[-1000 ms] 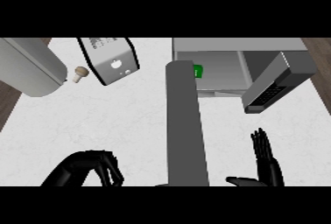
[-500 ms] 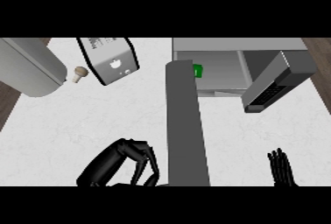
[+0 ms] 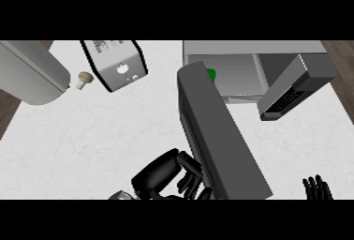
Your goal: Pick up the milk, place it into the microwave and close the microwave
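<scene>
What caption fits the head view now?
Left hand, fingers curled, beside the open microwave door; milk carton inside the microwave.

No readable text, print on the grey block too blurred

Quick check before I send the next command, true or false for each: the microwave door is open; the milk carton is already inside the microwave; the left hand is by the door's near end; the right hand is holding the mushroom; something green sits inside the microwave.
1. The microwave door is open. True.
2. The milk carton is inside the microwave. True: it is the green item in there.
3. The left hand is by the door's near end. True; its fingers are curled.
4. The right hand holds the mushroom. False: only its straight fingers show at the lower right; the mushroom lies far left.
5. A green item sits inside the microwave. True.
</scene>
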Robot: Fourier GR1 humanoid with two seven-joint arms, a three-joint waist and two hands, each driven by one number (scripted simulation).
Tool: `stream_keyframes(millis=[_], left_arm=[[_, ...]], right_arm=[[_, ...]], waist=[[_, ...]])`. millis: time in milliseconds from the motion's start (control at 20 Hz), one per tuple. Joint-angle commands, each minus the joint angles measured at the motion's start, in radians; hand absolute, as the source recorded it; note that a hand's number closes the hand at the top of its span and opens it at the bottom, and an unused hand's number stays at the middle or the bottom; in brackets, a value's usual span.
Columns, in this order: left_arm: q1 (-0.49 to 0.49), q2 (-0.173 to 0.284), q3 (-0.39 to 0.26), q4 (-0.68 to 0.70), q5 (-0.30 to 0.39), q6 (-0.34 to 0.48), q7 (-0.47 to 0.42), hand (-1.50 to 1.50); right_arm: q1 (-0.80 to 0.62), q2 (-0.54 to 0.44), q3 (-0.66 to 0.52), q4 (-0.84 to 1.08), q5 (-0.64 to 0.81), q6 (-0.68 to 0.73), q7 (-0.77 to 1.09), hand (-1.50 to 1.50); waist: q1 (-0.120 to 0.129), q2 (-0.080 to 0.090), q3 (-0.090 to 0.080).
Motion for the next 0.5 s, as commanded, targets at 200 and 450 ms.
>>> stream_keyframes(millis=[200,450], left_arm=[[-0.244,0.0,-0.249,0.314,0.08,0.265,-0.006,1.5],[-0.319,0.0,-0.377,0.361,0.233,0.398,0.057,1.5]], right_arm=[[0.022,-0.059,0.036,-0.167,-0.07,0.126,0.013,-1.5],[0.079,-0.067,0.092,-0.286,-0.102,0.164,-0.004,-1.5]], waist=[[-0.039,0.01,-0.001],[-0.075,0.009,-0.001]])
